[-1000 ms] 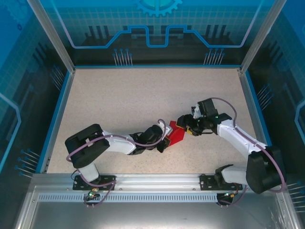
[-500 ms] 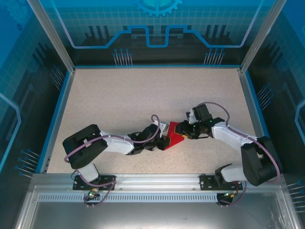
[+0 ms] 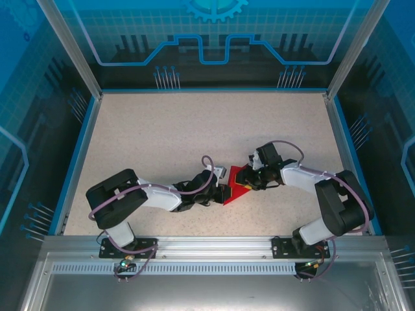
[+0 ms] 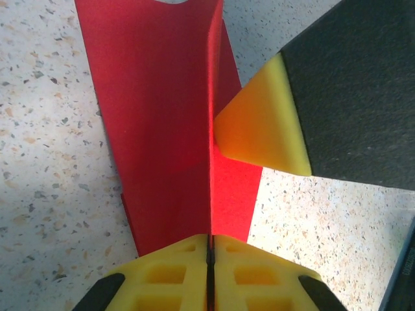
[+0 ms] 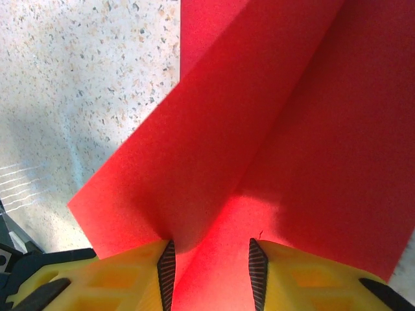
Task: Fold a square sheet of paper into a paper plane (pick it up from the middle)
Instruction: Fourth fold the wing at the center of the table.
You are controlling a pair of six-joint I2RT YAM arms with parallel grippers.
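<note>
Look at your left gripper first. Its two yellow fingers are squeezed tight together with no gap. They pinch the near end of the bright red paper. This is a thin, plain sheet, folded so that a sharp ridge stands up along its middle. The ridge starts right between these fingers and runs straight away from them. A wide flap leans off to the left of the ridge. A narrower strip lies flat to the right of it. Further out, on the right of the ridge, you see one yellow fingertip of your right gripper, with a dark body behind it. It touches the paper just beside the fold.

Now look at your right gripper. Its yellow fingers have black ribbed pads, and they stand part way open. The bright red paper goes into the gap between them. A fold line starts there and runs away from the fingers, up and to the right. You cannot tell if the pads squeeze the paper. Past the fingers the paper spreads wide. To the left of it lies the pale speckled table.

From above, the two grippers point at each other, and the bright red paper sits between their fingers.
</note>
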